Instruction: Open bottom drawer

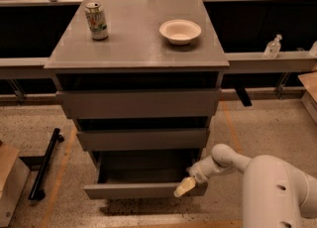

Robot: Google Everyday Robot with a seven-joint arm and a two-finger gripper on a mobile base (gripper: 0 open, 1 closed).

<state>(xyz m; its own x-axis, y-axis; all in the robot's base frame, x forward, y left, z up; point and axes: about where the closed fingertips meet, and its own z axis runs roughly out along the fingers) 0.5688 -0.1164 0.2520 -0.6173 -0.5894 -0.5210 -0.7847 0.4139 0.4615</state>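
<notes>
The bottom drawer [133, 191] is a plain grey drawer with a flat front, the lowest of the cabinet's three. It stands pulled out, and its shallow grey tray [143, 175] shows inside. My gripper [184, 187] is at the right end of the drawer front, with its pale fingertips over the front's top edge. The white arm [233, 158] reaches in from the lower right.
A green-and-white can [96, 21] and a white bowl [180, 30] stand on the cabinet top [133, 48]. Two wider drawer fronts [138, 104] are above. A black bar [44, 163] lies on the floor at left, beside a cardboard box [7, 182].
</notes>
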